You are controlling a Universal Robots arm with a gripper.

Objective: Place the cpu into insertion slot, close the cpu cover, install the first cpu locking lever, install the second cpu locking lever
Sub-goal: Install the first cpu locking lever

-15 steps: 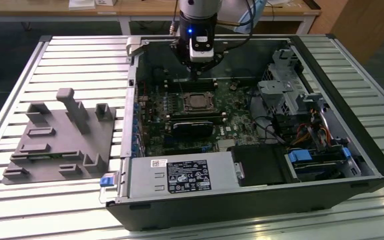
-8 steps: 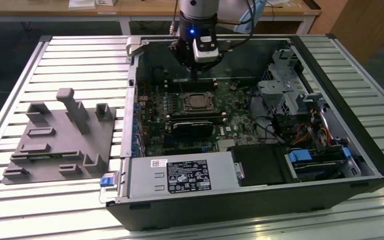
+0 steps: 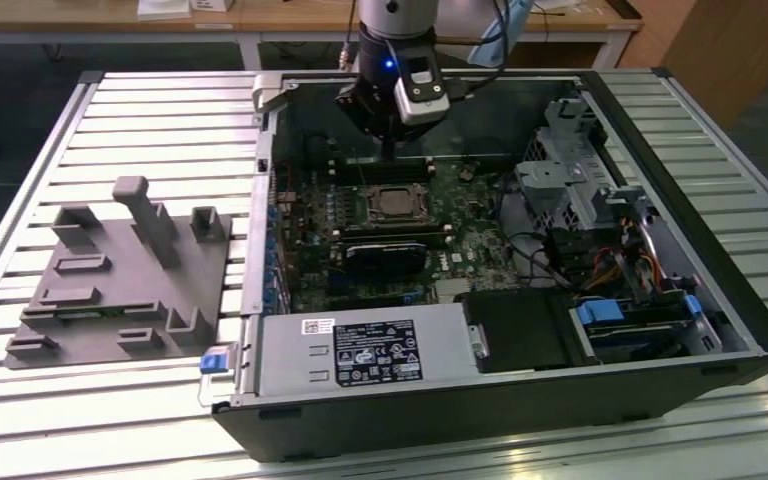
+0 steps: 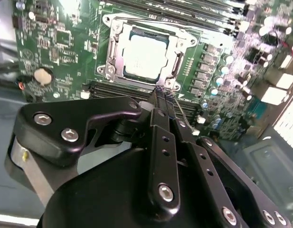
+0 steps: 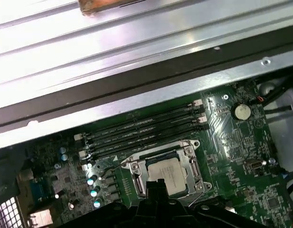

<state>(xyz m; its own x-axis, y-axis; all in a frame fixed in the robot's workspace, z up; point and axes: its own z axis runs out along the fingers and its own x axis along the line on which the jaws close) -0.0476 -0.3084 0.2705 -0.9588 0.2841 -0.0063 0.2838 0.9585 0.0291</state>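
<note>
One arm reaches down into the open computer case [image 3: 704, 300] in the exterior view, and its end effector [image 3: 388, 158] hangs over the far part of the green motherboard [image 3: 478, 240]. The fingers look drawn together into one thin stem. The cpu [image 3: 391, 203] lies just on the near side of them, flat on the board, with a black fan card [image 3: 384, 262] nearer the camera. The case rests on a slatted metal surface [image 3: 157, 120], and a grey plastic fixture [image 3: 117, 270] stands on it, well apart on the exterior view's left.

In the second wrist view you see the end effector [image 4: 164, 93] closed, its two slim fingers [image 4: 158, 123] side by side with nothing visible between them. The tips sit just beside the cpu cover [image 4: 115, 52], over the row of memory slots [image 4: 113, 88]. The cover lies down flat around the cpu [image 4: 145, 54], whose silvery top shows through the cut-out. The chip is seated in the insertion slot [image 4: 148, 31], of which you see a dark edge. A coin battery [image 4: 42, 74] sits well off to one side.

In the first wrist view the end effector [image 5: 155, 186] overlaps the edge of the cpu [image 5: 167, 171]. The cpu cover [image 5: 137, 173] frames it, the memory slots [image 5: 141, 128] lie just beyond, and the case wall [image 5: 137, 57] lies past those.
</note>
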